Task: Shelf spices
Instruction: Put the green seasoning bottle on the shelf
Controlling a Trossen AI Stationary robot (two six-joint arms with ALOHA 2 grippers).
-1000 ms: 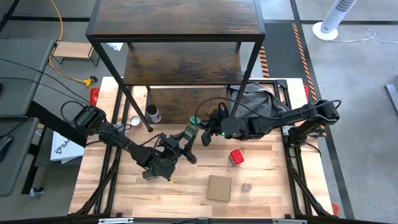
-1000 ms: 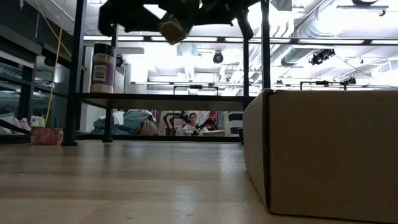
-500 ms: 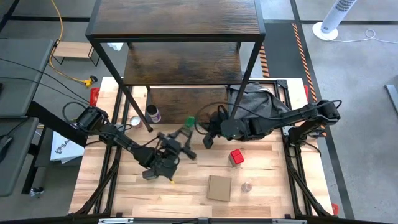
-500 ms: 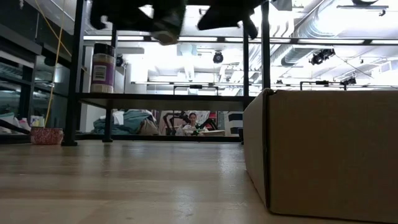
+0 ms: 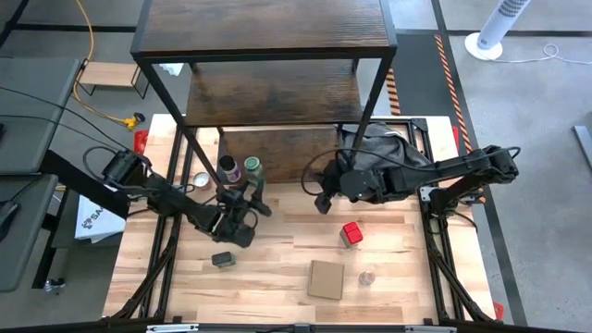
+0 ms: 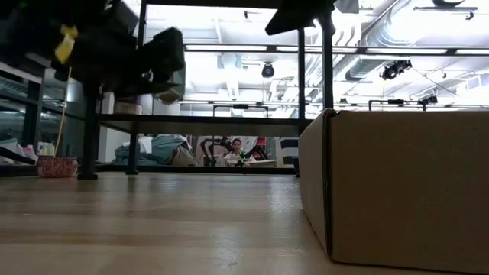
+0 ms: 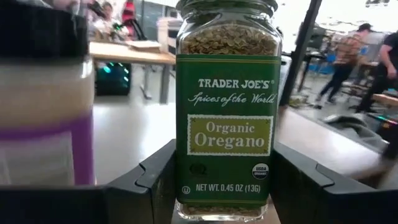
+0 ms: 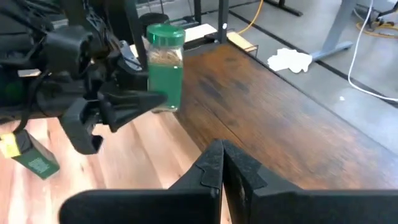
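My left gripper [image 5: 251, 188] is shut on the green-lidded oregano jar [image 5: 252, 168] at the near edge of the shelf's lowest board [image 5: 282, 148]. The purple-labelled jar [image 5: 227, 169] stands on that board right beside it. My right gripper [image 5: 321, 203] hangs shut and holds nothing, to the right of the jar, over the table. The red boxy container [image 5: 351, 233], the dark container [image 5: 222, 259] and the small pale one [image 5: 367, 277] sit on the table. In the left wrist view the oregano jar [image 7: 227, 106] stands upright beside the purple jar [image 7: 43, 130]. My left gripper pinches the oregano jar by its lower half [image 7: 186, 186], one finger [image 7: 152, 180] on each side of the label. The fingers come level from the table's near side. The jar is upright at the board's edge [image 8: 163, 107]; whether its base rests on the board I cannot tell.
A brown cardboard box [image 5: 326, 278] lies near the table's front edge and fills the right of the low view [image 6: 397, 183]. The shelf's black posts [image 5: 199, 162] stand close to the left arm. A dark cloth heap [image 5: 384, 148] lies at the right rear.
My left gripper has carried the green-lidded jar from over the table's middle toward the far edge and left, to the shelf's lowest board beside the purple jar, and the jar has turned from tilted to upright. My right gripper has drawn back from the jar toward the right.
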